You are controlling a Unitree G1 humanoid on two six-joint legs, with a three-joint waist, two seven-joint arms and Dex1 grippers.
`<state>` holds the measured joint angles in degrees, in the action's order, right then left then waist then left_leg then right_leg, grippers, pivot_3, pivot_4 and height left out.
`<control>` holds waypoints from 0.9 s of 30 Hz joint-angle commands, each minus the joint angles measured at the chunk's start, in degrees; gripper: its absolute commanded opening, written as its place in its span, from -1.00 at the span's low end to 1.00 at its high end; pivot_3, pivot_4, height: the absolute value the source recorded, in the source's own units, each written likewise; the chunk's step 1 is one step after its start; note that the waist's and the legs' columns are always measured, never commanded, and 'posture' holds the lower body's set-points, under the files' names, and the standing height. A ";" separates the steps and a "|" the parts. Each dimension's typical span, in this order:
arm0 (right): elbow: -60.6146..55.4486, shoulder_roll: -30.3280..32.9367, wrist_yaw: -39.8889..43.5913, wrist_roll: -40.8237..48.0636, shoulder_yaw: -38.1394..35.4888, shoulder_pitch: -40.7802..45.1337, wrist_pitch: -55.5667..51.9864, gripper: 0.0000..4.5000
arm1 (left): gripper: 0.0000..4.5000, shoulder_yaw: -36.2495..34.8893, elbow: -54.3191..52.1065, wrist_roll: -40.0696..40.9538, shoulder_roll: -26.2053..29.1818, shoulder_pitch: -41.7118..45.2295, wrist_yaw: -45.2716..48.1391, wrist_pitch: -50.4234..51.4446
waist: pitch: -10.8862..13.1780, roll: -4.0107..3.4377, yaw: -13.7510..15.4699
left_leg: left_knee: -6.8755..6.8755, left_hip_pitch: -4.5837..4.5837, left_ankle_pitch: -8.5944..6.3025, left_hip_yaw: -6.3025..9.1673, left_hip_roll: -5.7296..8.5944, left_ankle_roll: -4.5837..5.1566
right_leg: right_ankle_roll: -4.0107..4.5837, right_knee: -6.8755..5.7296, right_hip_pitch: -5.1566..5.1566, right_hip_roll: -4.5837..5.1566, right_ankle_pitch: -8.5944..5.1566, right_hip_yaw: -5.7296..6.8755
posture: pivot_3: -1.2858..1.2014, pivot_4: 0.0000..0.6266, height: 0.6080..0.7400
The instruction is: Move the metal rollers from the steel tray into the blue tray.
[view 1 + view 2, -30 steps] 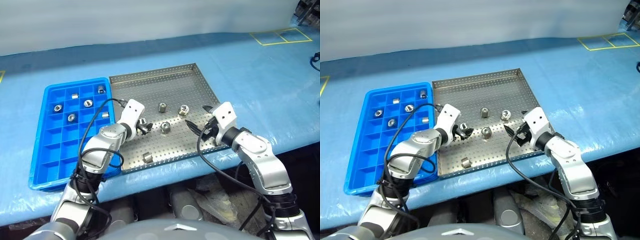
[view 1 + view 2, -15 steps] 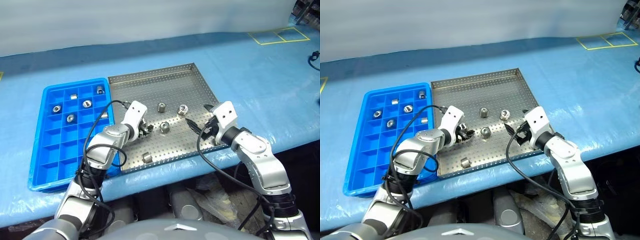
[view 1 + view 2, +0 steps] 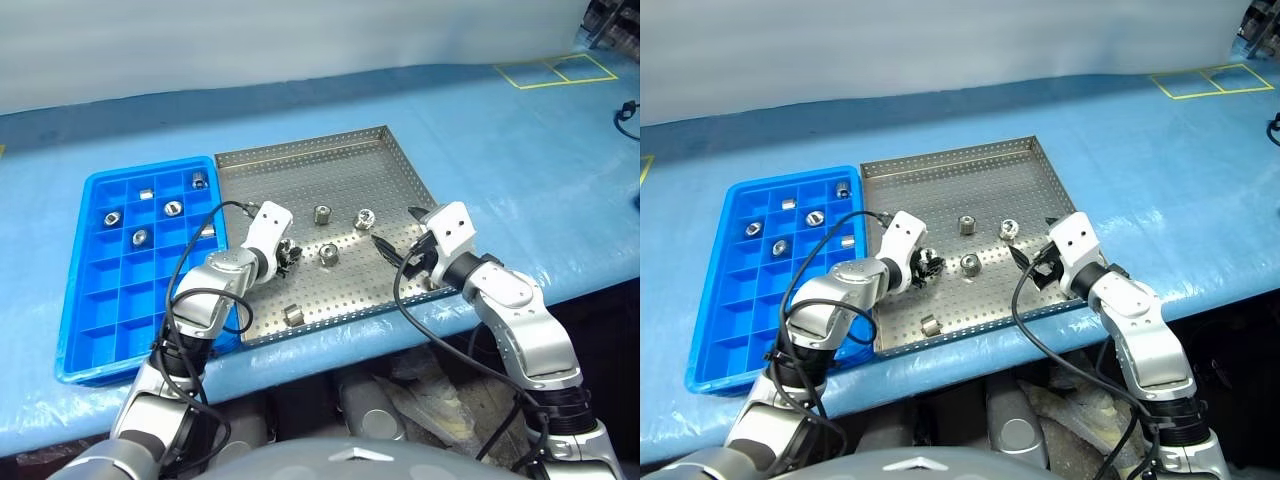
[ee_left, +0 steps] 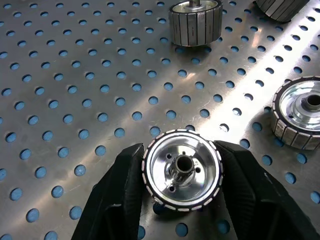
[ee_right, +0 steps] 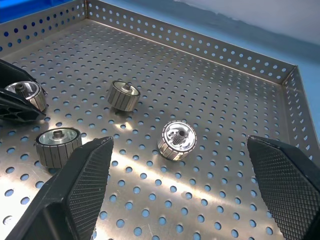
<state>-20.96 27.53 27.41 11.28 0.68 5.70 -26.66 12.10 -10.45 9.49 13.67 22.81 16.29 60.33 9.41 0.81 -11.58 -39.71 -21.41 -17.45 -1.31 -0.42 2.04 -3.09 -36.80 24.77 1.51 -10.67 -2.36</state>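
Observation:
The steel tray [image 3: 340, 170] lies in the middle of the blue table, with the blue tray [image 3: 100, 300] touching its left side. My left gripper [image 3: 288, 252] is low over the steel tray's left half, shut on a metal roller [image 4: 182, 171]; both black fingers [image 4: 120, 195] press its ribbed rim. Three more rollers [image 3: 323, 213] [image 3: 365, 217] [image 3: 330, 254] lie loose mid-tray, and another [image 3: 294, 314] sits near the front rim. My right gripper [image 3: 397, 232] hangs open above the tray's right side with nothing between its fingers.
Several rollers [image 3: 173, 208] sit in the blue tray's far compartments; its near compartments hold nothing. The table's front edge runs just below both trays. A yellow tape rectangle [image 3: 555, 70] marks the far right of the table.
My left gripper has closed from wide open onto the roller in the steel tray. The right arm has stayed still.

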 commanded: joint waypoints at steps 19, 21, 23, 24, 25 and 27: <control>-1.61 -0.18 -0.23 -0.90 -0.74 0.38 1.27 1.00 | -0.24 -4.74 -6.79 0.90 -0.49 -0.89 -1.11 -2.77 | 0.00 0.00 -0.15 | 0.00 -0.05 -0.01 -0.01 0.00 0.01 | 0.01 0.01 0.05 0.00 0.01 -0.01 | -0.20 -0.52 1.00; -1.57 -0.22 -0.13 -0.95 -0.62 0.44 1.31 1.00 | -0.24 -7.33 -10.02 2.43 -0.69 -1.39 -1.01 -2.11 | 0.00 0.00 -0.15 | 0.00 -0.09 -0.01 -0.01 -0.01 0.01 | 0.13 0.01 0.09 0.01 0.09 -0.02 | -0.19 -0.52 1.00; -1.44 -0.26 0.03 -1.00 -0.49 0.56 1.39 1.00 | -0.24 -10.03 -13.41 3.60 -0.33 -2.06 -1.05 -1.43 | 0.00 0.00 -0.15 | 0.00 -0.13 -0.01 -0.02 -0.01 0.01 | 0.18 0.00 0.14 0.00 0.13 -0.02 | -0.19 -0.52 1.00; -1.31 -0.30 0.11 -1.00 -0.41 0.67 1.41 1.00 | -0.24 -11.96 -14.97 4.50 -0.21 -2.40 -1.11 -0.82 | 0.00 0.00 -0.14 | 0.00 -0.14 -0.01 -0.02 -0.02 0.01 | 0.19 0.00 0.16 0.00 0.13 -0.03 | -0.19 -0.52 1.00; -1.19 -0.35 0.23 -1.04 -0.23 0.78 1.43 1.00 | -0.24 -14.32 -17.23 5.18 0.66 -3.05 -1.07 0.29 | 0.00 0.00 -0.18 | 0.00 -0.15 -0.01 -0.02 -0.02 0.01 | 0.19 0.00 0.16 0.00 0.13 -0.03 | -0.17 -0.52 1.00; -0.86 -0.43 0.53 -1.10 0.17 1.10 1.53 1.00 | -0.24 -18.44 -21.45 5.95 3.57 -4.83 -0.76 2.79 | 0.00 0.00 -0.25 | 0.00 -0.15 -0.01 -0.04 -0.03 0.01 | 0.19 -0.01 0.19 -0.01 0.13 -0.04 | -0.16 -0.52 1.00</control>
<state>-20.73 27.27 27.59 10.07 1.07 5.94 -26.44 -2.38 -27.00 14.50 15.31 18.76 15.18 61.40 9.41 0.81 -11.84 -39.71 -21.56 -17.46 -1.37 -0.47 2.04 -2.91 -36.83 24.98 1.49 -10.54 -2.42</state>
